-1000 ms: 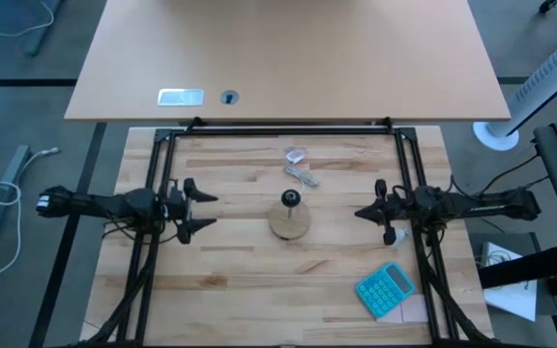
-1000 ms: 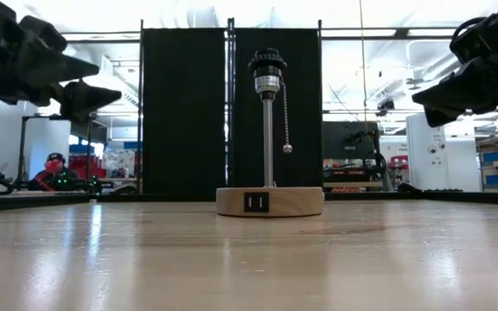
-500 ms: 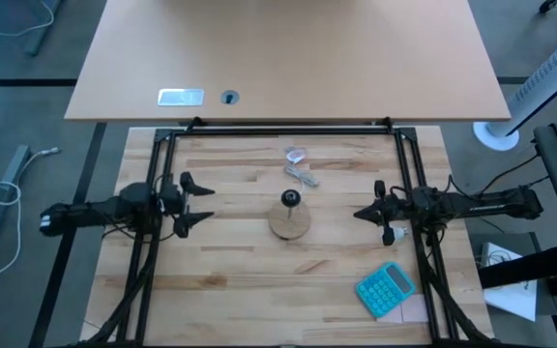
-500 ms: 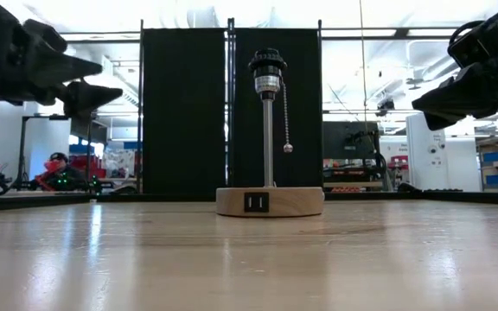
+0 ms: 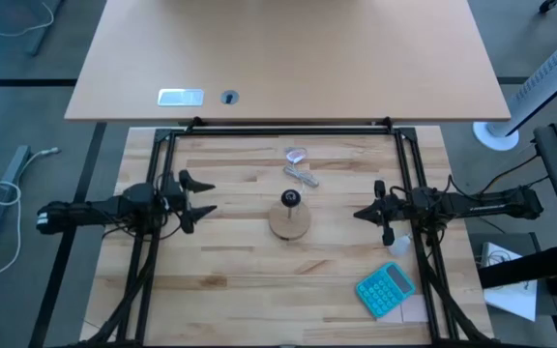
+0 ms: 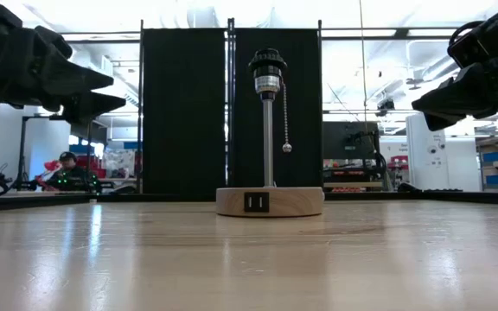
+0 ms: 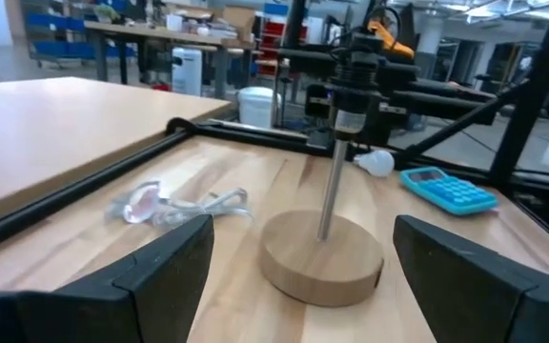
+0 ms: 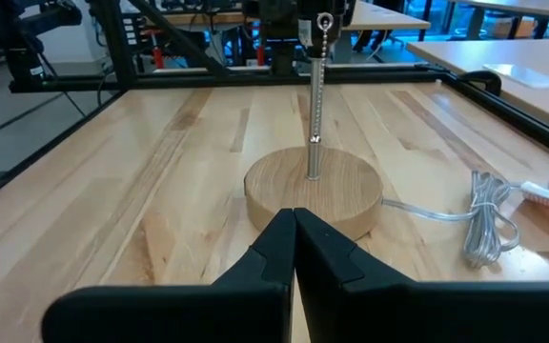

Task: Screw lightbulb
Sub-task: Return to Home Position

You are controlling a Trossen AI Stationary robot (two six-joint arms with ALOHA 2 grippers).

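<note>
The left gripper, fingers apart and empty, has swung slightly toward the far side of the lamp over the last second. The right gripper, fingers pressed together, has barely moved. Both stand well apart from the lamp, whose socket is bare. The lightbulb lies on the table right of the lamp, near the calculator. The bulb is still unscrewed.

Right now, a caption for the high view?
Lamp between open left gripper and shut right gripper; lightbulb lying on the table beside the right gripper.
</note>
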